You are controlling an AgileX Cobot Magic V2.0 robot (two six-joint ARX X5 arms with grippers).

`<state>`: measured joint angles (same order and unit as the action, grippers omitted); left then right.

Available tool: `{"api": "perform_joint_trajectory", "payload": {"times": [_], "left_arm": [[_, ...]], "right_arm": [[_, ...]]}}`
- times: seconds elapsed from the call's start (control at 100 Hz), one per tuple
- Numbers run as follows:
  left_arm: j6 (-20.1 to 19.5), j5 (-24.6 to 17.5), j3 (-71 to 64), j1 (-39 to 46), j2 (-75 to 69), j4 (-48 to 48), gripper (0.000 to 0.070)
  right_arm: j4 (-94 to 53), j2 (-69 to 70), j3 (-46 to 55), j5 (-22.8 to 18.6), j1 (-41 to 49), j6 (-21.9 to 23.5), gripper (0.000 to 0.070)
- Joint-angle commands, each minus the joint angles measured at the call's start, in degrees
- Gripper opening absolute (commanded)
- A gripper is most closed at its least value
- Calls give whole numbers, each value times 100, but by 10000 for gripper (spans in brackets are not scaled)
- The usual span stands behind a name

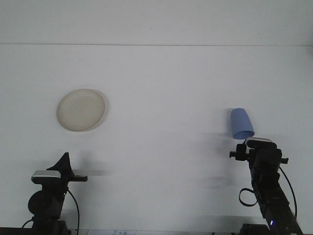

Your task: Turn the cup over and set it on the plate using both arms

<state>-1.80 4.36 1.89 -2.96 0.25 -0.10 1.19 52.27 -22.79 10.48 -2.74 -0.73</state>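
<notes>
A light blue cup (241, 123) lies on its side on the white table at the right, its open mouth facing the near edge. A cream plate (80, 109) sits far to the left, with nothing on it. My right gripper (256, 147) is just in front of the cup's mouth and points toward it; the arm's own body hides its tip. My left gripper (64, 159) rests low at the near left, well short of the plate, and is seen side-on.
The white table (161, 147) runs back to a white wall. A black cable loops beside the right arm (266, 196), and the left arm's base (46, 203) stands at the near edge.
</notes>
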Motion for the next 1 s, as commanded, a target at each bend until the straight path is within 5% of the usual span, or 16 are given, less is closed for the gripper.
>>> {"api": "perform_joint_trajectory", "payload": {"times": [0.0,0.39,0.63,0.79,0.99], "left_arm": [[55,17,-109,-4,-7,55,15],[55,17,-109,-4,-7,55,15],[55,17,-109,-4,-7,57,15],[55,17,-109,-4,-7,55,15],[55,17,-109,-4,-7,55,15]], "right_arm": [[289,376,-55,-2,-35,-245,437],[2979,2328,-55,-476,-503,-855,429],[4774,3526,-59,-1296,-852,-870,287],[5160,3797,-59,-1508,-885,-793,0],[4881,3447,-57,-1521,-837,-275,0]]}}
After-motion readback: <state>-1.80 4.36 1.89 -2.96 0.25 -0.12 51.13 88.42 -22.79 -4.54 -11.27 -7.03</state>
